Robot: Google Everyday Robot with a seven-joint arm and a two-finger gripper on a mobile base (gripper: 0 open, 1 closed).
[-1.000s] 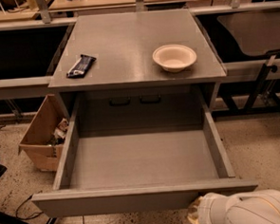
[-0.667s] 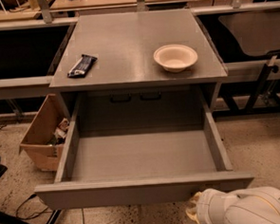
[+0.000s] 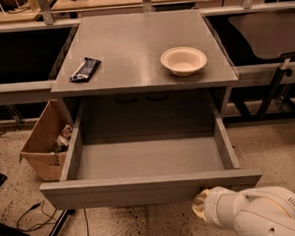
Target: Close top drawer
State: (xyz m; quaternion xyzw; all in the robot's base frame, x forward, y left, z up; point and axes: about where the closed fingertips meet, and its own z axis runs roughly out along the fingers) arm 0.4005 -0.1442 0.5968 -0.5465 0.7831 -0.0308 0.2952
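Grey cabinet (image 3: 133,45) filled mid-frame, flat matte top, boxy, square-edged. Top drawer (image 3: 142,190) sat pulled well out twd the camera, wide as the cabinet, inside bare, plain handleless front panel nearest us, its long axis running left-right. Key relation: white rounded arm (image 3: 264,218) came in from bottom right, and the gripper (image 3: 201,207) sat at the lower edge of that front panel, right of centre, on the outer side, so the drawer and the cabinet mouth both lay straight beyond it. Touching or just beside, couldn't tell; whether the claw was spread or pressed together, couldn't tell either. My read: closing needs a shove square to the panel, into the cabinet, and an off-centre contact could skew the box on its slides. Cardboard box (image 3: 41,146) stood left of the drawer on speckled floor, w/ clutter inside. Up top, a pale round bowl (image 3: 183,60), shallow, smooth. Smallest: a dark wrapped snack bar (image 3: 85,69), flat, lying at an angle, well apart from the bowl.
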